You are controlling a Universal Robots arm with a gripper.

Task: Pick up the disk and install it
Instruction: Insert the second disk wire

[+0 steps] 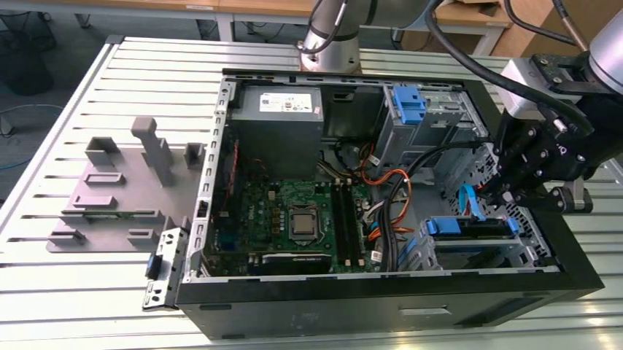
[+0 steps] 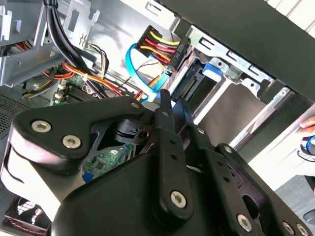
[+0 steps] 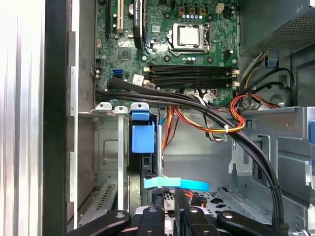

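So the black two-finger gripper (image 1: 513, 198) hangs over the lower drive cage, jaws nearly together with nothing in them. The flat silver hard drive on blue plastic carrier rails (image 1: 469, 228) looks already slotted into that bay. I'd check it sits flush. Tight spot: the light blue flat data cable (image 3: 175, 184) and the black tower case wall (image 1: 574, 259) crowd the fingers, more room toward the green motherboard (image 1: 297, 215)

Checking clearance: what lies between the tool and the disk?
A light blue flat cable crosses between the tool and the disk, in the first wrist view.
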